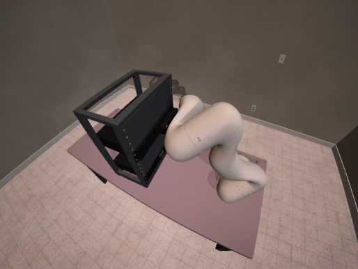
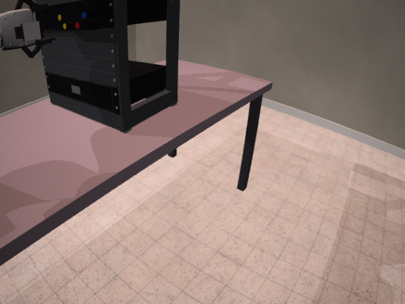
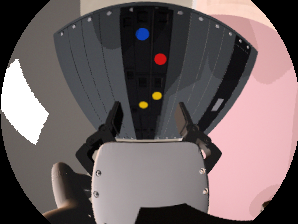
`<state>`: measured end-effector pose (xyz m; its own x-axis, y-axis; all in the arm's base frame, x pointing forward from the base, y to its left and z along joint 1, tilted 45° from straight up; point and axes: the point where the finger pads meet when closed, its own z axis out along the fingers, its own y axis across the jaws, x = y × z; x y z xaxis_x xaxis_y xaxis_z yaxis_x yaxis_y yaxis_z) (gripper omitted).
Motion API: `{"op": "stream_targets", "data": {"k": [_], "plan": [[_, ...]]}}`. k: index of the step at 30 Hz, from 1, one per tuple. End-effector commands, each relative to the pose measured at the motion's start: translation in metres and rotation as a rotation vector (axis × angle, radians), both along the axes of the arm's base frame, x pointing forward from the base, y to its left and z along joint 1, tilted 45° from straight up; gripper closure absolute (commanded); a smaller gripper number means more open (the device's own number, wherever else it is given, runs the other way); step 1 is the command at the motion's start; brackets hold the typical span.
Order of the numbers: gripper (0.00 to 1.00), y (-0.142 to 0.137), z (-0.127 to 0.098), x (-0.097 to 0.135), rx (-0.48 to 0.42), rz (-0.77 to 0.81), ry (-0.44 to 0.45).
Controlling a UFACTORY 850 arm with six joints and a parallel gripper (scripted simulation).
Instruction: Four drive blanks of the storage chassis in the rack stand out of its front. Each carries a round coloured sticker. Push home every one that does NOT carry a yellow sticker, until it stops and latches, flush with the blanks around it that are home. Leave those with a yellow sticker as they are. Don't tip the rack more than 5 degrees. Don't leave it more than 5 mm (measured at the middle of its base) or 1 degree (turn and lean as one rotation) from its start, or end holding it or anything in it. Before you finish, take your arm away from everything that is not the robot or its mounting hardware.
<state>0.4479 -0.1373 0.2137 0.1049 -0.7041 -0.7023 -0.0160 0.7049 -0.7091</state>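
Facing the rack (image 1: 122, 123) near the tabletop's far left corner, the gripper (image 3: 150, 124) hovers before the storage chassis (image 3: 149, 112), jaws fully apart and holding nothing; the blue sticker (image 3: 141, 34) and red sticker (image 3: 160, 59) mark blanks apparently not yet pushed home, though depth is hard to read; two yellow stickers (image 3: 157, 96) (image 3: 143, 104) mark blanks to leave; no push seems done.

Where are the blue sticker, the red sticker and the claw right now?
blue sticker (image 3: 141, 34), wrist view, centre of the round dot.
red sticker (image 3: 160, 59), wrist view, centre of the round dot.
claw (image 3: 152, 121), wrist view, midway between its two open fingertips, nothing held.
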Motion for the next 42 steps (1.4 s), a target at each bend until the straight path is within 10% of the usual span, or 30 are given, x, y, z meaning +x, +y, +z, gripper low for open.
{"op": "stream_targets", "data": {"k": [1,12,42], "plan": [[0.0,-0.012,-0.011,0.004,-0.001,0.0,-0.002],[0.0,-0.043,-0.042,0.012,-0.001,0.0,-0.002],[0.0,-0.044,-0.043,0.012,-0.001,0.0,-0.002]]}}
